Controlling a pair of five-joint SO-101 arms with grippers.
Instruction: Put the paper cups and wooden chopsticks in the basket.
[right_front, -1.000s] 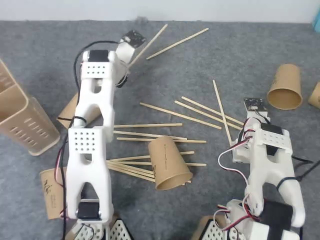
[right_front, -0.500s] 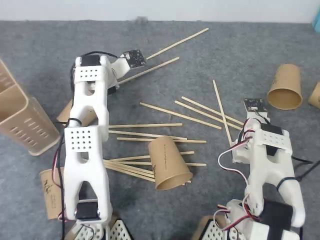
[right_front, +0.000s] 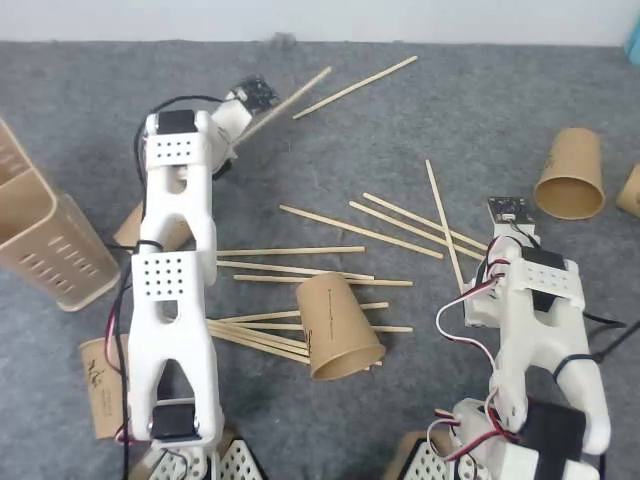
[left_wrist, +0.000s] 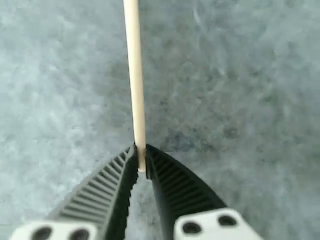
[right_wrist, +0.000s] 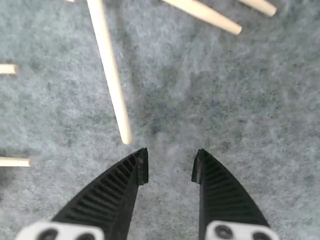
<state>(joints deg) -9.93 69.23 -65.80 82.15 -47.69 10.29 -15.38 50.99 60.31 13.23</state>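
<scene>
Pinched tight between the left gripper's (left_wrist: 141, 156) tips: one wooden chopstick (left_wrist: 134, 75), at the carpet's (right_front: 480, 110) far left. Parted moderately, holding nothing: the right gripper (right_wrist: 170, 161), beside a loose chopstick (right_wrist: 111, 80). Strewn about: at least twelve more chopsticks (right_front: 360, 232), five paper cups (right_front: 340, 325). Off left, one basket (right_front: 60, 262).

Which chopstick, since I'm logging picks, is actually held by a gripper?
The far-left chopstick, pinched at one end by the left gripper and slanting away from it. The other chopsticks lie loose, none gripped.
</scene>
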